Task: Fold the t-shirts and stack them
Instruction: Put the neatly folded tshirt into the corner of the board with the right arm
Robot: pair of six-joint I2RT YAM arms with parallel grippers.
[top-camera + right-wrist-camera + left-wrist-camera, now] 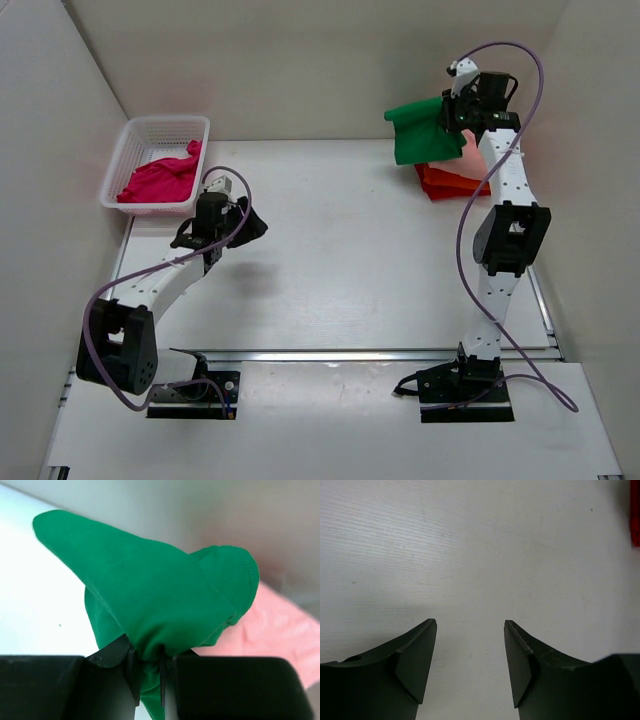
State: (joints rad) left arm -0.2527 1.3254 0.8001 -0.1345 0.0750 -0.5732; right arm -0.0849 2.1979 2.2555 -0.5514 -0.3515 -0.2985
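Note:
My right gripper (455, 118) is shut on a folded bright green t-shirt (425, 132), which hangs in the air at the back right, above a stack of folded t-shirts (450, 180) in salmon pink and orange-red. In the right wrist view the green t-shirt (150, 595) is pinched between the fingers, with the salmon pink t-shirt (280, 630) below it. A magenta t-shirt (160, 178) lies crumpled in the white basket (135, 135). My left gripper (248, 222) hovers open over bare table to the right of the basket, nothing between its fingers (420, 660).
The white lattice basket stands at the back left against the left wall. White walls enclose the table on three sides. A red edge (635, 515) of the stack shows at the right border of the left wrist view.

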